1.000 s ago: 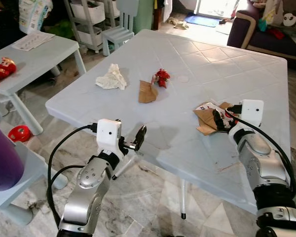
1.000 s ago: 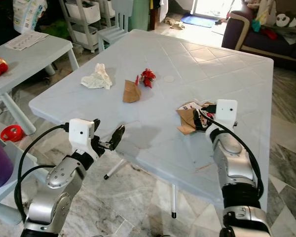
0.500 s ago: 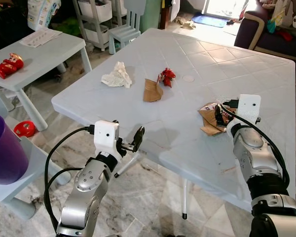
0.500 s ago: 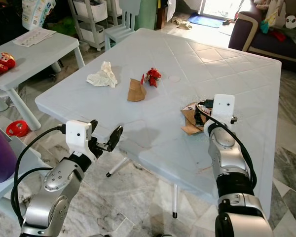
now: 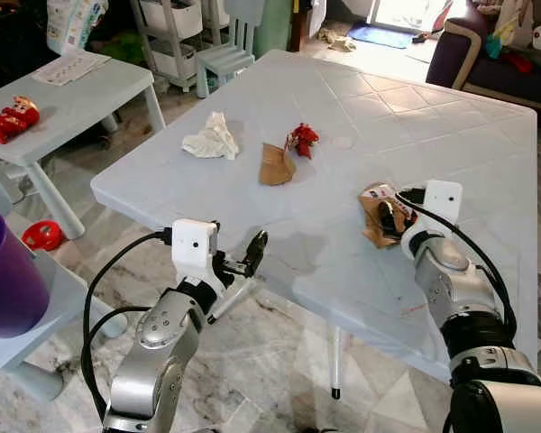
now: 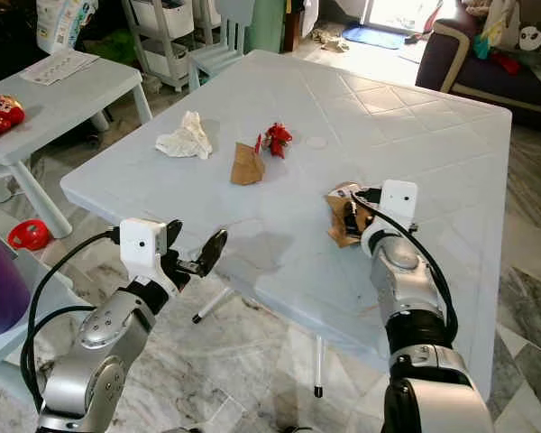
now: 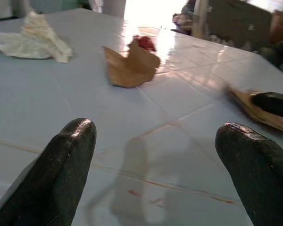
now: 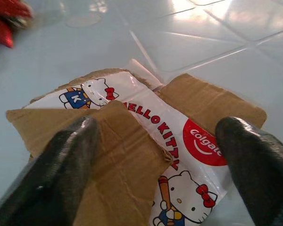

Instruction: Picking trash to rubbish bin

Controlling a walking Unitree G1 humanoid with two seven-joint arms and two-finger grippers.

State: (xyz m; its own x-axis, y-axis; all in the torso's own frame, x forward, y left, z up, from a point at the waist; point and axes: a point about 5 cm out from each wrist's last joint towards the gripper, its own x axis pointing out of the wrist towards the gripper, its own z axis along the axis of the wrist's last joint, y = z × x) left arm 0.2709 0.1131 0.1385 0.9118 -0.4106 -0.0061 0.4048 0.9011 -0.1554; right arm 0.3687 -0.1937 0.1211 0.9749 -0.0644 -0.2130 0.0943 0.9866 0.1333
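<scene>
Right end effector (image 8: 155,141) released, fingers straddling the flattened toothpaste carton (image 8: 146,136) near the tabletop's (image 5: 343,99) right edge. Left end effector (image 7: 160,155) released at the near edge.

The purple bin (image 5: 7,284) is cut off by the picture's left edge; the right tool (image 5: 389,216) covers part of the torn toothpaste carton (image 8: 146,141), whose lower print runs out of the wrist view; the red wrapper (image 8: 4,21) there is blurred and cropped; the sofa (image 5: 487,54) is cut off at the top.
</scene>
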